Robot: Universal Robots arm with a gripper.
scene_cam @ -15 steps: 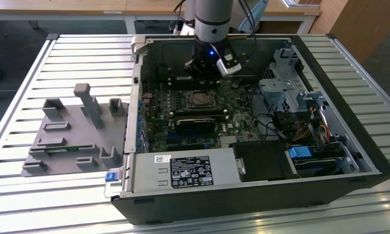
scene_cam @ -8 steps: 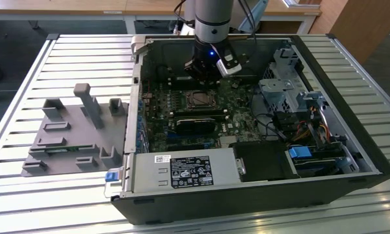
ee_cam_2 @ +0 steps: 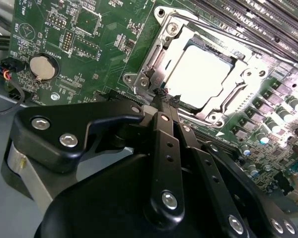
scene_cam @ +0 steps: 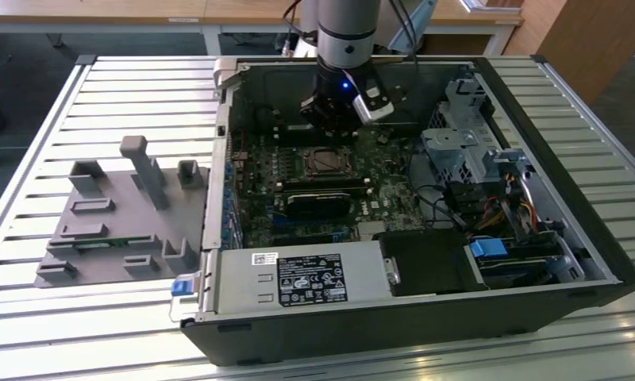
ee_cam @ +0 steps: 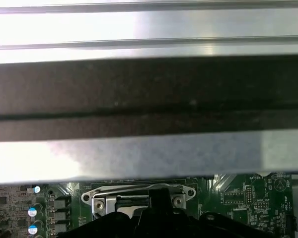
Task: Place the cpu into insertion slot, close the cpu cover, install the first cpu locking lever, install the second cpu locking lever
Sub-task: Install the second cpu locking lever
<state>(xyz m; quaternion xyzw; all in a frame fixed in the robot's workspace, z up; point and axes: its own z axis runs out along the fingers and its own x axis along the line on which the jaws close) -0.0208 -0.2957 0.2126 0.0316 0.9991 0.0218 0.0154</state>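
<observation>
**Chip seated, cover down, tool at the socket's edge**

Black gripper linkage sits closest to the lens in the second wrist view, its two fingers drawn together into a narrow tip that reaches the near edge of the socket. I read the tool as clenched, with no gap between the fingers, and whether it pinches anything is hidden at the tip. It may be touching the thin lever wire at the frame's edge, but I cannot confirm contact.

Just past the tip lies the cpu, its pale face flat inside the insertion slot on the green circuit board. The cpu cover appears to lie down around it, the chip showing through its window. So I judge the first two steps done. Whether either locking lever is latched I cannot tell; I take that part as still in hand.

From the exterior view, the gripper hangs over the far side of the socket, inside the open computer case that rests on the slatted bench. A grey fixture stands on the bench towards the exterior view's left, well apart from the case.
</observation>
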